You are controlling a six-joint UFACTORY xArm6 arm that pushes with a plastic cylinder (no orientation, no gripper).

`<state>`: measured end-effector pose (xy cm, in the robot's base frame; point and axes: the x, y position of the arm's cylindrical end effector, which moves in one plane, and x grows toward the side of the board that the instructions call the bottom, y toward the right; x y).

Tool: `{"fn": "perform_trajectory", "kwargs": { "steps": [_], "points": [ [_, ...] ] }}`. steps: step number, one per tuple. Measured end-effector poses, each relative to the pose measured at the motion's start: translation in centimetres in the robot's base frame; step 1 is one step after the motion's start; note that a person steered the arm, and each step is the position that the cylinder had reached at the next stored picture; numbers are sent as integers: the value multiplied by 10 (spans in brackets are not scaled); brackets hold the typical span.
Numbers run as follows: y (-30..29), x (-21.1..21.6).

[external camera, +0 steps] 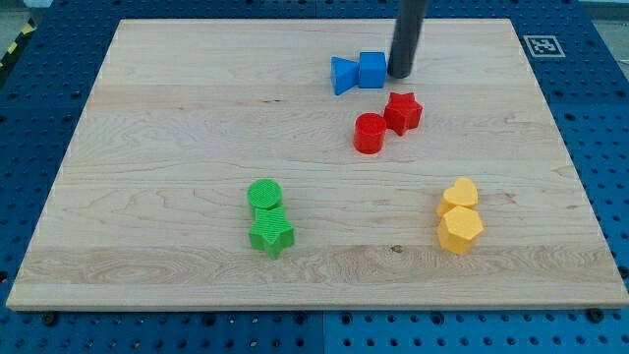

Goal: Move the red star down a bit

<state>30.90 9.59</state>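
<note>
The upright dark rod's tip (401,75) rests on the wooden board (177,118), just above the red star-shaped block (402,112), just right of the blue cube (371,70); it has no fingers. A red cylinder (370,133) adjoins the star's lower left.

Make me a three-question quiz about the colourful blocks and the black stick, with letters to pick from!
1. Where is my tip?
A. just right of the blue cube
B. beside the green blocks
C. on the yellow blocks

2. How many red blocks are there?
A. one
B. two
C. four

3. The red star and red cylinder are:
A. stacked
B. side by side
C. far apart

Answers: 1 A, the rod ends next to the cube; 2 B, only star and cylinder; 3 B, both sit together on the board.
</note>
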Motion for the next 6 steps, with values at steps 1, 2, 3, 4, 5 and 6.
{"fn": "perform_trajectory", "kwargs": {
  "steps": [1, 2, 3, 4, 5, 6],
  "points": [
    [-32, 0],
    [-39, 0],
    [-19, 1],
    [20, 8],
    [30, 39],
    [23, 59]
  ]
}}
